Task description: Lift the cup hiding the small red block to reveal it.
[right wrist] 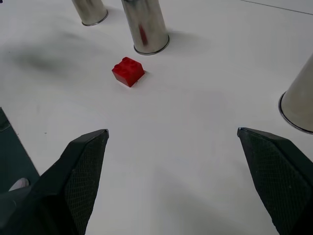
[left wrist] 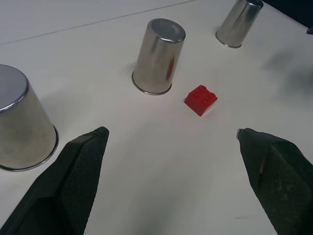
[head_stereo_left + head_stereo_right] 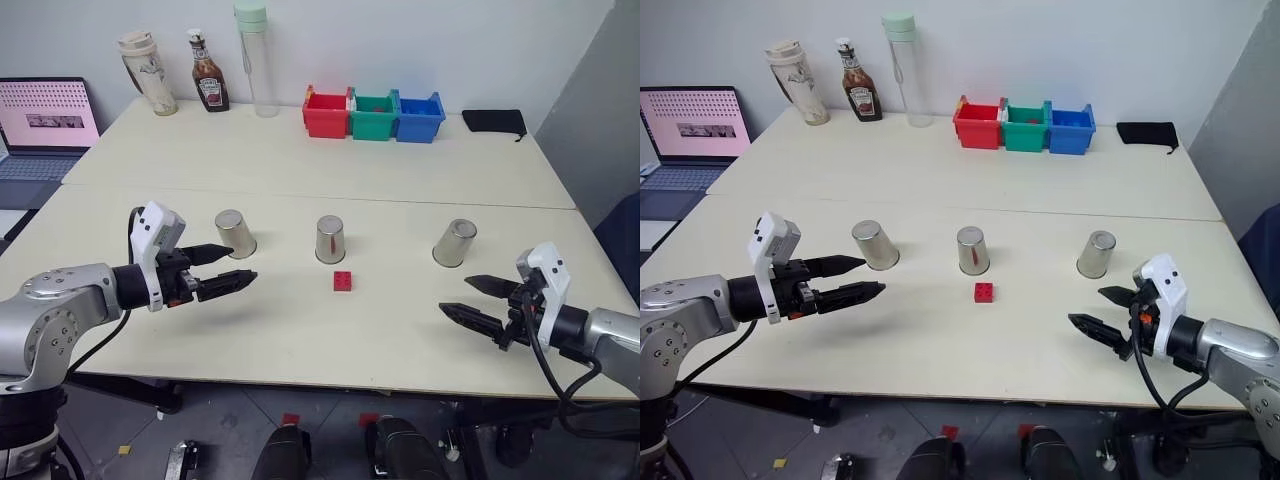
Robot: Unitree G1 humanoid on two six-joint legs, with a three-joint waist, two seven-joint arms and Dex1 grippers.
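Three silver cups stand upside down in a row on the table: the left cup (image 3: 235,233), the middle cup (image 3: 330,239) and the right cup (image 3: 455,243). The small red block (image 3: 343,281) lies uncovered on the tabletop just in front of the middle cup (image 2: 159,56); no cup is over it. My left gripper (image 3: 243,264) hovers open beside the left cup, pointing toward the block (image 2: 201,99). Near the table's front right, my right gripper (image 3: 454,294) hovers open in front of the right cup, nothing between its fingers.
Red (image 3: 326,113), green (image 3: 373,115) and blue bins (image 3: 419,117) stand at the back. A tumbler (image 3: 148,72), a sauce bottle (image 3: 208,72) and a tall clear bottle (image 3: 255,58) stand back left. A laptop (image 3: 42,125) sits far left, a black pouch (image 3: 494,121) back right.
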